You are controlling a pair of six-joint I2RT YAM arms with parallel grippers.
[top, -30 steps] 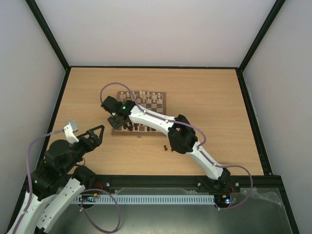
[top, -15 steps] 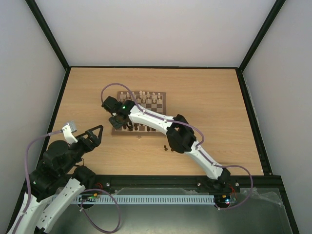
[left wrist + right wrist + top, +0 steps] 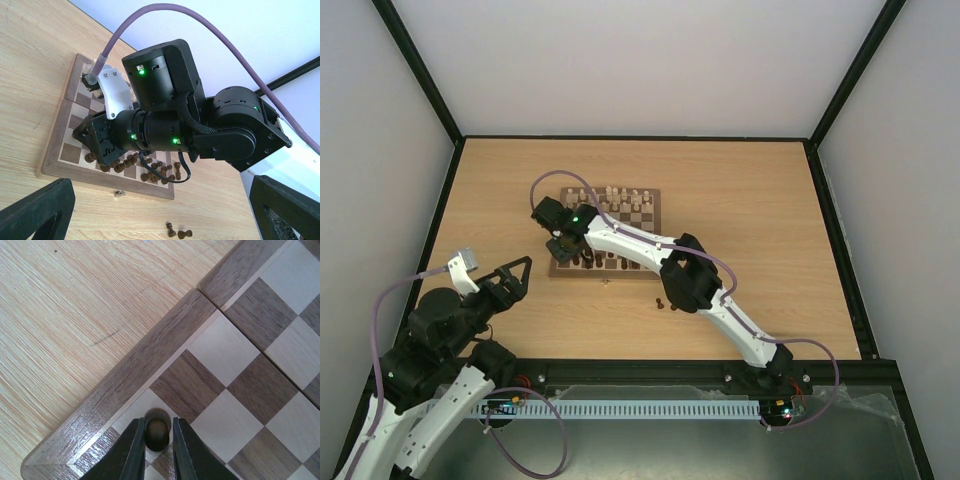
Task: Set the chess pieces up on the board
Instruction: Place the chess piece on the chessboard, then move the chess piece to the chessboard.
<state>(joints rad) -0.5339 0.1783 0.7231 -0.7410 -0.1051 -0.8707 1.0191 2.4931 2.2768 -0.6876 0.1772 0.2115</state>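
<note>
My right pincer [image 3: 158,442] is clamped on a small dark brown wooden chessman [image 3: 158,429], with smooth black fingers [image 3: 132,450] hugging its rounded head on both sides. It stands on a cream square tight against the brown grainy border of the checkered wooden chessboard [image 3: 150,365], near a corner. The streaky light-wood worktop [image 3: 75,300] runs alongside. My left pincer [image 3: 162,207] hangs with jaws wide apart, off the board. More dark turned chessmen [image 3: 145,167] line the near rank, and two loose dark chessmen [image 3: 179,232] sit on the worktop.
</note>
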